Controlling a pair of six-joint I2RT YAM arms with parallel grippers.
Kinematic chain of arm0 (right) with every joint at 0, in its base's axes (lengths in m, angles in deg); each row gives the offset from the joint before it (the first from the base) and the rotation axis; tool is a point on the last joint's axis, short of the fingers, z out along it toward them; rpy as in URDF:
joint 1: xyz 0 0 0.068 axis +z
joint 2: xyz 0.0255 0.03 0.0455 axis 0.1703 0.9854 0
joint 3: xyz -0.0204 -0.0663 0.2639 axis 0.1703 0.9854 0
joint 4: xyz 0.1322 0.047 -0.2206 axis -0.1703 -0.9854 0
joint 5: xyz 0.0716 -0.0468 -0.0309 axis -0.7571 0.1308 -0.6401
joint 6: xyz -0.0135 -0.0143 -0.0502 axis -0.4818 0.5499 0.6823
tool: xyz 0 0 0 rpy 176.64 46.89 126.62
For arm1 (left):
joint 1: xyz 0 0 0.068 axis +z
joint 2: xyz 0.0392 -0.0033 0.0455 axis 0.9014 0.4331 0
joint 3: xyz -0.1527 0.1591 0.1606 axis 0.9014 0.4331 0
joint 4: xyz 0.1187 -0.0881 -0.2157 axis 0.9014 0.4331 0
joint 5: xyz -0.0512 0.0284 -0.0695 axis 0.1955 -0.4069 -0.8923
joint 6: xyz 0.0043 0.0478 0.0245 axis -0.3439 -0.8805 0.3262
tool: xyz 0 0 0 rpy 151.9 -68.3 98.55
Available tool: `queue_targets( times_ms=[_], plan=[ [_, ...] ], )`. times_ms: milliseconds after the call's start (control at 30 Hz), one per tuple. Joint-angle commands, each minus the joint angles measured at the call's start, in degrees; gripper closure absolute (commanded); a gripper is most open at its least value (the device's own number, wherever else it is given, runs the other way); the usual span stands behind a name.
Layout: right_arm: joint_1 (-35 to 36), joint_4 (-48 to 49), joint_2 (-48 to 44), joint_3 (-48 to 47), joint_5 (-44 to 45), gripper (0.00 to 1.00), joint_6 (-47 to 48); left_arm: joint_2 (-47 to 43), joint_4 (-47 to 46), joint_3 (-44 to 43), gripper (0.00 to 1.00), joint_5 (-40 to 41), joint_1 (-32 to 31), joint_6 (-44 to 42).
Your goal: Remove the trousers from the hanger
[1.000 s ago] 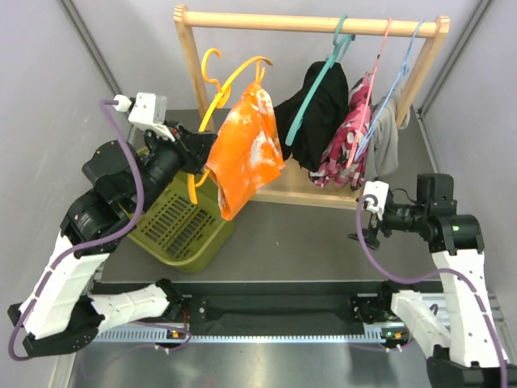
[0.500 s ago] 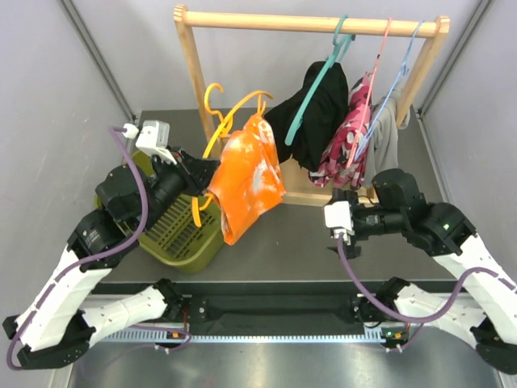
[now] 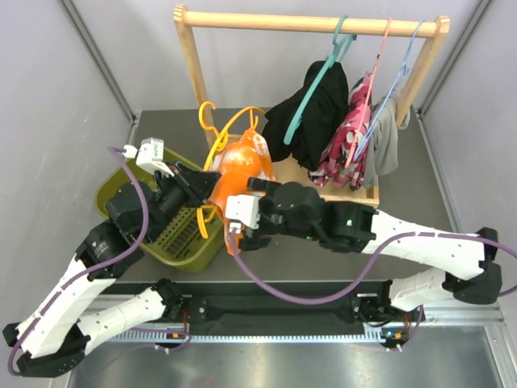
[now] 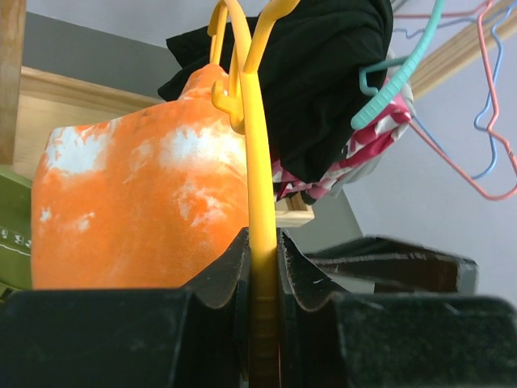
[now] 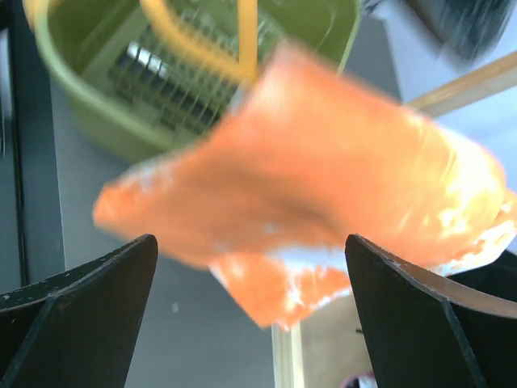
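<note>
The left jaws are clenched on the shoulder of the yellow hanger (image 4: pixel 257 162), which rises straight out from between them in the left wrist view. The hanger is off the rack (image 3: pixel 307 23) and tilts in the air, its hook end up near the rack's left post. The trousers (image 3: pixel 236 164), orange with white blotches, hang bunched on the hanger, above the surface (image 3: pixel 416 190) and just beside the right rim of the green basket (image 3: pixel 121 184). The right arm (image 3: pixel 380 230) stretches leftward across the front of the surface. Its jaws are released and spread wide, pointing at the trousers from the near side. In the right wrist view the orange cloth fills the space ahead of the two fingers (image 5: pixel 81 299), with the basket behind it at upper left. That view is blurred, so I cannot tell whether the fingers touch the cloth. On the rack's right half a black garment (image 3: pixel 315 113) hangs on a teal hanger (image 3: pixel 323 69). Beside it are a pink patterned piece (image 3: pixel 349 137) and a grey one (image 3: pixel 386 141), on a pink and a blue hanger.
</note>
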Motion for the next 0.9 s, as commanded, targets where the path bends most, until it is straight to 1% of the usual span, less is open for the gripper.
queue_targets(
  times_ms=[0,133,200,333,767,833,867],
  plan=[
    [5.5,13.9,2.3,-5.0,13.8,0.0,-7.3,-2.5,-17.3,0.2,1.0,4.0,-0.2,5.1],
    [6.4,19.3,4.7,-6.1,19.4,0.0,-13.8,-3.0,-18.4,1.2,1.0,4.1,-0.1,6.5],
    [6.3,20.1,5.8,-6.3,20.6,0.0,-14.0,-3.1,-18.7,1.1,1.0,3.8,-0.2,6.6],
    [6.3,20.5,7.2,-6.9,20.7,0.0,-15.3,-3.5,-18.9,0.8,1.0,3.3,-0.1,6.5],
    [5.9,24.4,9.6,-4.2,21.2,0.01,-15.9,-3.6,-19.3,0.7,1.0,1.2,-0.1,7.2],
    [4.7,25.7,10.0,-3.6,21.5,0.07,-15.8,-3.7,-19.2,0.7,1.0,0.7,-0.1,7.4],
    [3.5,26.2,10.1,-3.5,21.5,0.11,-15.4,-3.8,-19.2,0.7,1.0,0.5,-0.2,7.4]
  ],
)
